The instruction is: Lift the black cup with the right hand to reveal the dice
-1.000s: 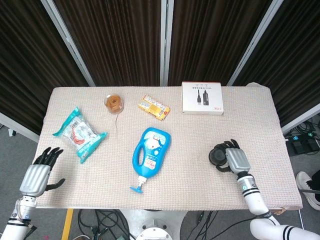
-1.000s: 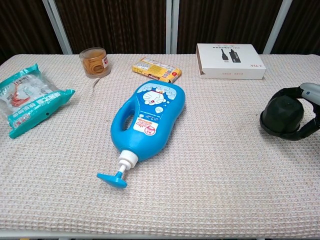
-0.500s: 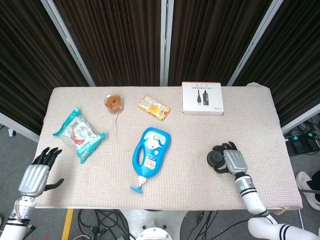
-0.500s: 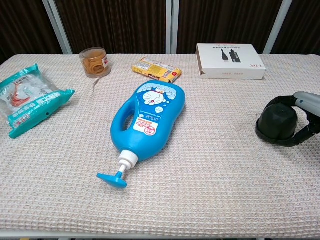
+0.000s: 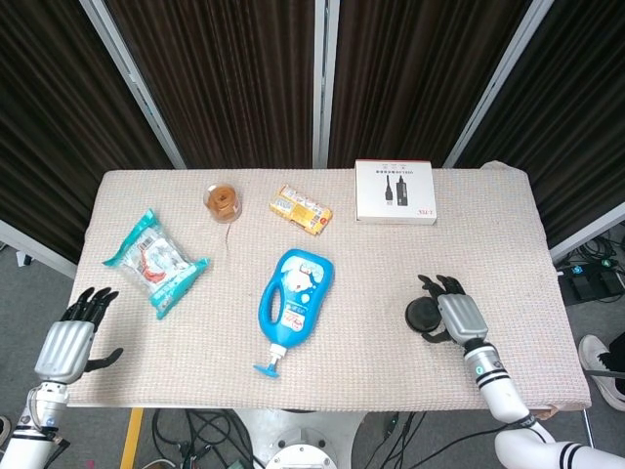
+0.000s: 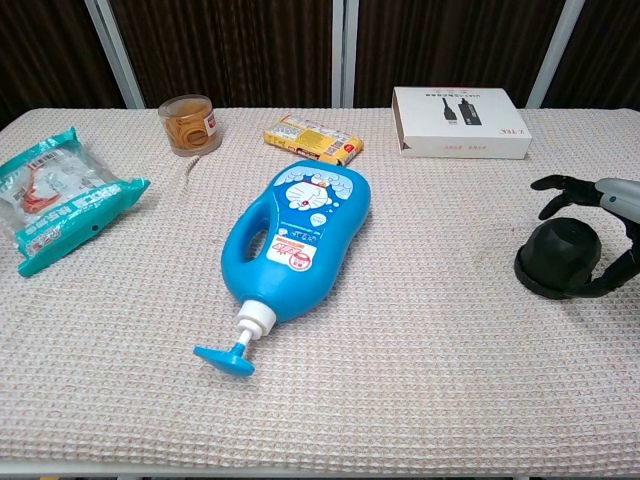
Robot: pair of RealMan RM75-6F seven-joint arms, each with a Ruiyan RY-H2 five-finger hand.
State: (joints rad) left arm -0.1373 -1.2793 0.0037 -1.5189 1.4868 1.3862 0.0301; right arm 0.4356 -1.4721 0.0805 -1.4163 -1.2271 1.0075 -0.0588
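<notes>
Head view: the black cup [image 5: 423, 315] is sitting upside down on the table [image 5: 371, 264] near its right front, and the right hand [image 5: 455, 315] is lying just beside it with fingers spread, gripping nothing. The left hand [image 5: 70, 338] is hanging open off the table's left edge.

Chest view: the cup [image 6: 560, 260] is resting rim-down; the right hand's fingers [image 6: 556, 186] are arching apart over and around it.

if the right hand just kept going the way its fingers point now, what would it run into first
Probably the black cup. The right hand sits just right of it, fingers spread and reaching left over and around the cup. Beyond that lies bare table cloth. Depth is hard to judge, though.
</notes>
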